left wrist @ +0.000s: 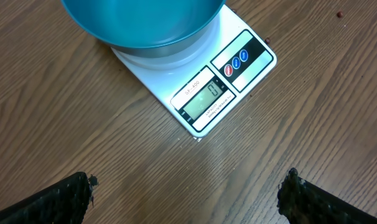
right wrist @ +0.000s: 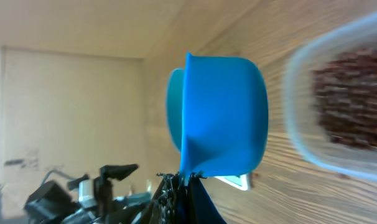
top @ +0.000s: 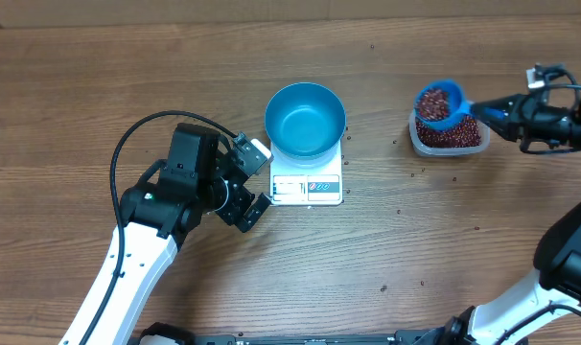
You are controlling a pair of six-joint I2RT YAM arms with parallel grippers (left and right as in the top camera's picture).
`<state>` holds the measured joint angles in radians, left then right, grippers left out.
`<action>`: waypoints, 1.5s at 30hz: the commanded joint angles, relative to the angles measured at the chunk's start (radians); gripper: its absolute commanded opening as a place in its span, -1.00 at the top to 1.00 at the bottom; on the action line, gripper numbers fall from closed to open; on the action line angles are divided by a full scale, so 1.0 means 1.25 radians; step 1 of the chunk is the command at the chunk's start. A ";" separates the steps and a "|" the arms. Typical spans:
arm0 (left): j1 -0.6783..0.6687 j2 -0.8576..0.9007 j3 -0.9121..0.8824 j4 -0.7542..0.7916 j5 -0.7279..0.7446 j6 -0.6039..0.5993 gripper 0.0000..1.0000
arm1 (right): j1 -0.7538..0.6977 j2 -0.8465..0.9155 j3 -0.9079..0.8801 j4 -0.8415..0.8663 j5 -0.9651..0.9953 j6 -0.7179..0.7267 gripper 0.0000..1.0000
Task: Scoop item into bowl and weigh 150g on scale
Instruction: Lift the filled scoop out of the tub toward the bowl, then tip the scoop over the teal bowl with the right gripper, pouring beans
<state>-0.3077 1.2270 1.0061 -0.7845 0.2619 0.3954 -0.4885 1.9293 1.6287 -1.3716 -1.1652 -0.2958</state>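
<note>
- Item: many small dark red-brown oval beans (top: 453, 136), a loose granular mass in a clear rounded-rectangle plastic tub (top: 484, 136) at upper right of the overhead view. A further portion fills a small blue handled scoop (top: 466, 108) raised over the tub's left end. A few strays dot the wooden tabletop (top: 80, 96).
- Handling, as judged: light, hard, free-rolling grains that are not worth pinching singly. They travel only in the scoop, taken by its handle and kept level. A slow tilt over the bowl should let the weight creep up without overshoot or spill.
- Round bright blue smooth-walled bowl (top: 305, 120): upper centre, seated on the scale, apparently empty.
- Small white square kitchen scale (top: 307, 188): beneath the bowl, with its display strip facing the lower edge of the frame.
- Right jaws: closed on the scoop's handle, far right.
- Left jaws: spread wide and holding nothing, just left of the scale's front panel and not touching it.
</note>
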 commanded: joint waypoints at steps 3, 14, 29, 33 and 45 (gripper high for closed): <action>-0.005 0.003 -0.002 0.003 0.015 -0.008 -0.99 | 0.092 -0.013 0.018 0.020 -0.124 -0.018 0.93; -0.005 0.003 -0.002 0.003 0.015 -0.008 -0.99 | 0.259 -0.013 0.052 0.150 -0.036 0.140 0.92; -0.005 0.003 -0.002 0.003 0.015 -0.008 -0.99 | 0.574 -0.013 0.169 0.229 0.504 0.262 0.92; -0.005 0.003 -0.002 0.003 0.015 -0.008 -0.99 | 0.649 -0.013 0.169 0.259 0.682 0.282 0.93; -0.005 0.003 -0.002 0.003 0.015 -0.008 -0.99 | 0.822 -0.013 0.170 0.300 1.028 0.254 0.93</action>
<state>-0.3077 1.2270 1.0061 -0.7845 0.2619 0.3954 0.5098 1.9293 1.8057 -1.0088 -0.0006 0.0395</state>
